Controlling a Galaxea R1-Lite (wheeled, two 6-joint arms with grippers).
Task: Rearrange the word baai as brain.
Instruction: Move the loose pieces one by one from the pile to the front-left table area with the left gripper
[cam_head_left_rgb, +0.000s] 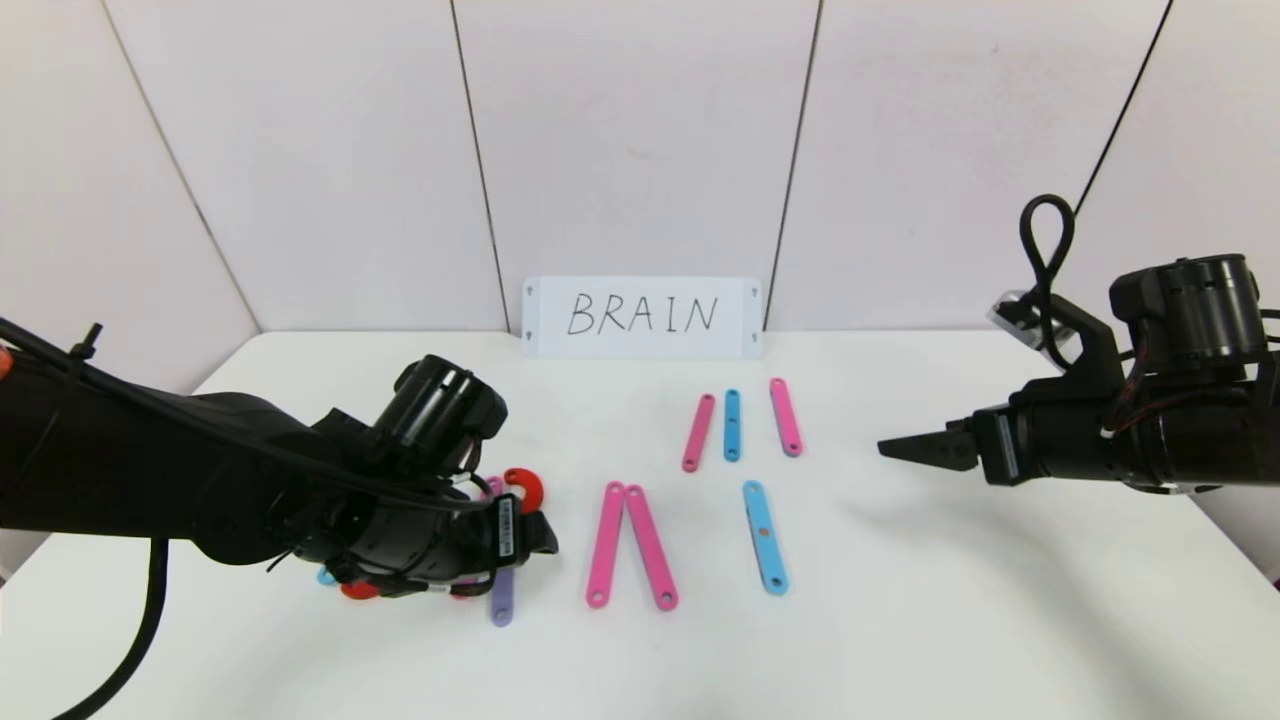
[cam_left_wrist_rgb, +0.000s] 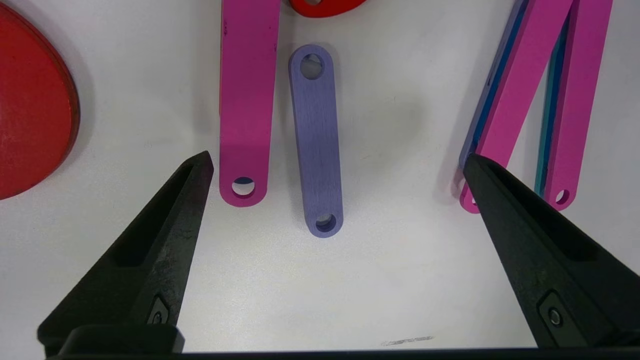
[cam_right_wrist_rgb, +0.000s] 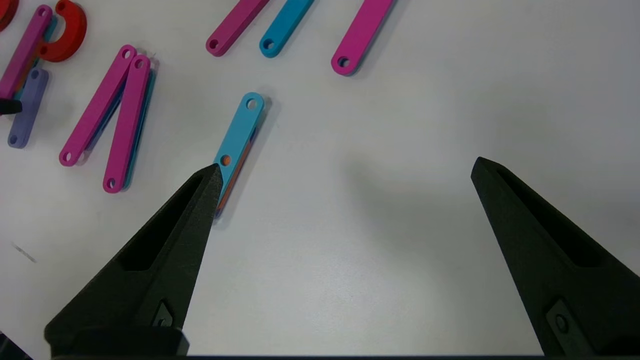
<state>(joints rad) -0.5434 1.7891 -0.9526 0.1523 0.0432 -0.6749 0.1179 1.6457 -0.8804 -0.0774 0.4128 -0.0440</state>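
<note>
The word's pieces lie flat on the white table (cam_head_left_rgb: 900, 600). My left gripper (cam_left_wrist_rgb: 337, 157) hovers open over the second letter from the left: a purple bar (cam_left_wrist_rgb: 316, 140) reaches in between its spread fingers, beside a pink bar (cam_left_wrist_rgb: 247, 100) and a red hook (cam_left_wrist_rgb: 30, 120). In the head view the arm hides most of this letter; a red hook (cam_head_left_rgb: 525, 487) and the purple bar (cam_head_left_rgb: 502, 600) stick out. Two pink bars (cam_head_left_rgb: 630, 545) form a narrow tent. A light-blue bar (cam_head_left_rgb: 765, 537) lies to their right. My right gripper (cam_head_left_rgb: 885, 447) hangs open above bare table, holding nothing.
The white card (cam_head_left_rgb: 642, 317) reading BRAIN leans on the back wall. In front of it lie three short bars: pink (cam_head_left_rgb: 698, 432), light blue (cam_head_left_rgb: 732, 425), pink (cam_head_left_rgb: 786, 417). Bare table stretches under the right gripper (cam_right_wrist_rgb: 347, 164) and along the front edge.
</note>
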